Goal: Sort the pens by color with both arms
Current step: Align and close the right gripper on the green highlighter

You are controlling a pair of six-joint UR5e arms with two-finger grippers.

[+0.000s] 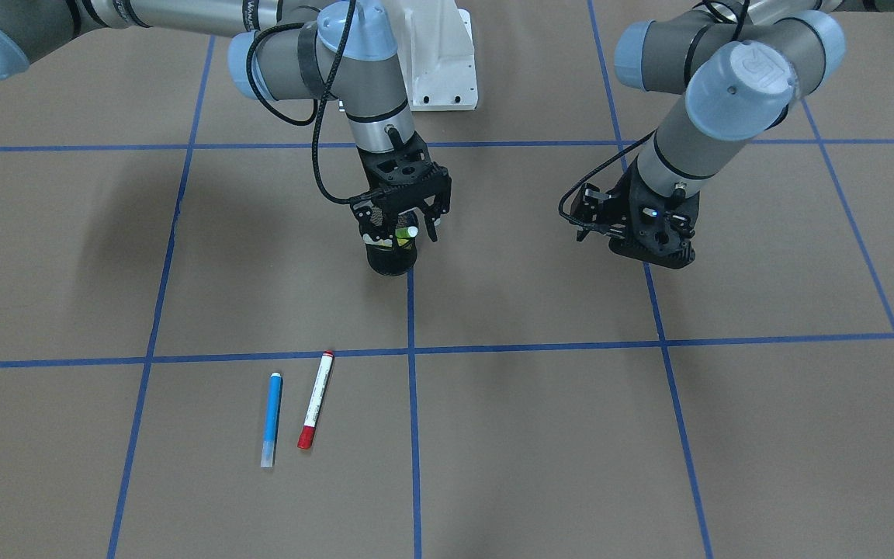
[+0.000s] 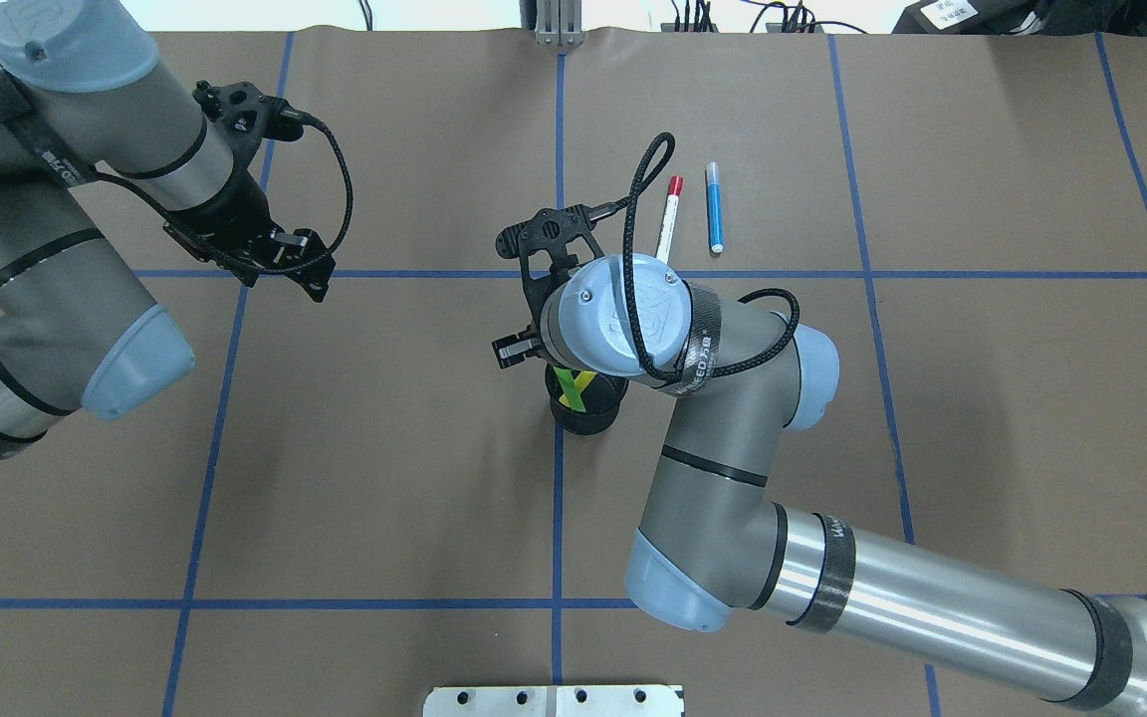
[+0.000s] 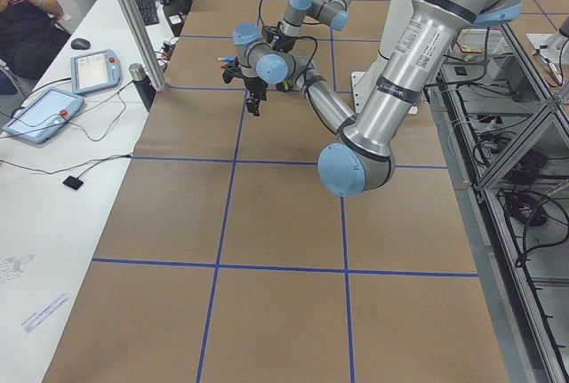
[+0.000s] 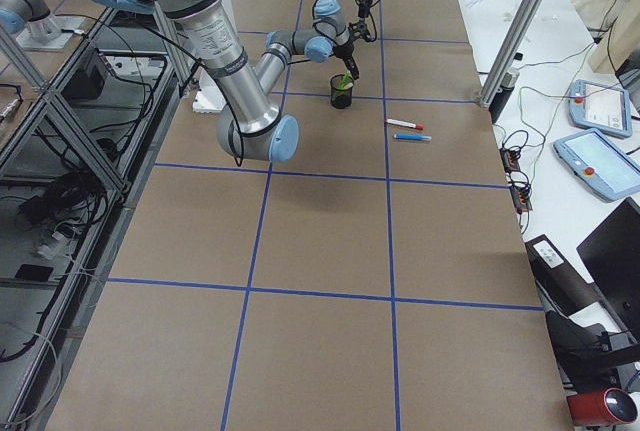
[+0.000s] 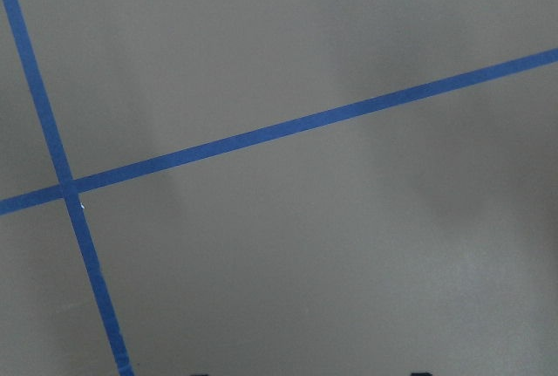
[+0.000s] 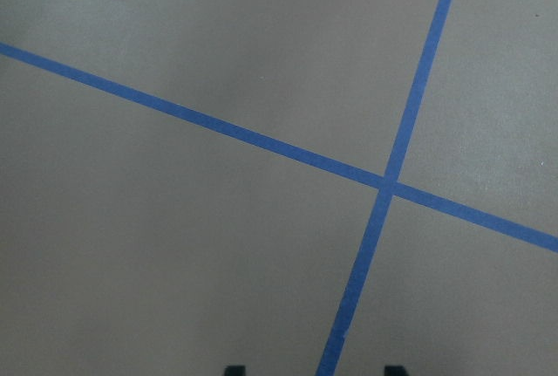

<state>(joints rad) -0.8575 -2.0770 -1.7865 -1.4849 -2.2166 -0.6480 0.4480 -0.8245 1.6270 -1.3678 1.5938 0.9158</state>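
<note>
Hovering right end effector (image 1: 404,219), spread and empty, over cup (image 1: 390,262) for green pen (image 1: 403,231); holding left end effector (image 2: 320,279), likewise spread, clear aside.

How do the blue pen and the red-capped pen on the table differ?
The blue pen has a blue barrel with a pale end; the red-capped pen has a white barrel. The blue pen lies nearly parallel to the tape line, the red-capped pen slants more and is nearer the black mesh cup. Both lie flat, apart.
</note>
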